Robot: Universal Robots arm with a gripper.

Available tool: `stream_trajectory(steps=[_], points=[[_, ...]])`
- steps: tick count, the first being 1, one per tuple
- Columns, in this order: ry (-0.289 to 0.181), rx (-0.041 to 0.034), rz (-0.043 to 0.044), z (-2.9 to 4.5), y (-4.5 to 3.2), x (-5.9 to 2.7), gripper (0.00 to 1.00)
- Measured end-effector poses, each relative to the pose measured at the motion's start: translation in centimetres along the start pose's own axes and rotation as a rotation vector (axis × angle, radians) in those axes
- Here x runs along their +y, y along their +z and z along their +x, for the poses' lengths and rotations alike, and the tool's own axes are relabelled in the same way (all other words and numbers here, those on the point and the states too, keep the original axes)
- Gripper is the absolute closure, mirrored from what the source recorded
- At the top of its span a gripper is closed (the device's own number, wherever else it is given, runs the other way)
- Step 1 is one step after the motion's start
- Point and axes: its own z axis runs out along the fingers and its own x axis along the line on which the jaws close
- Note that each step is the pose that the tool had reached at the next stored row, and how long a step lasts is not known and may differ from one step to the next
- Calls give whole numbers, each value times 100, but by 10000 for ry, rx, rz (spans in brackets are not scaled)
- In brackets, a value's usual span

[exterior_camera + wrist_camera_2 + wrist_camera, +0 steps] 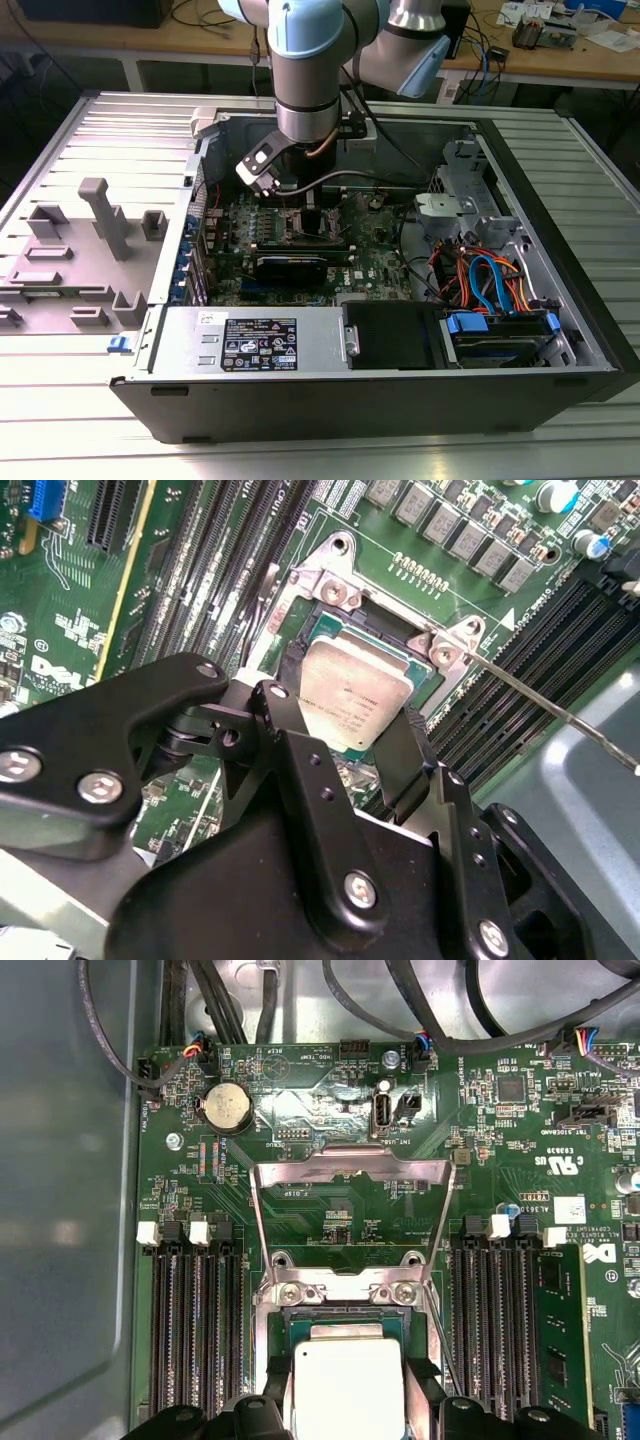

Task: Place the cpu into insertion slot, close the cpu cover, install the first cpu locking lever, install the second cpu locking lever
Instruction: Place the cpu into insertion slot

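In the exterior view my gripper (308,203) reaches down into the open computer case over the insertion slot (300,224) on the green board. Both wrist views show the cpu (348,1380) (352,695), a flat silver square, lying in or just above the insertion slot (345,1312) (300,645). My gripper (348,1405) (352,718) is shut on the cpu, with a black finger (276,1390) against each of two opposite edges. I cannot tell whether the chip is fully seated. The cpu cover (350,1171) stands swung open behind the slot. A thin wire locking lever (560,713) (443,1345) sticks out unlatched.
Long black memory slots (195,1330) (495,1310) flank the socket on both sides. A coin battery (227,1108) and cables (210,1000) lie beyond the cover. In the exterior view a black card (290,265), the power supply (255,342), drive cables (490,285) and a grey fixture (100,225) surround the work area.
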Motion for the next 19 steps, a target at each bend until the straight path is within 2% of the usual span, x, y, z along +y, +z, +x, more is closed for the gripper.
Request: stream_trajectory(steps=[19], points=[[124,-15,0,4,18,16,46]])
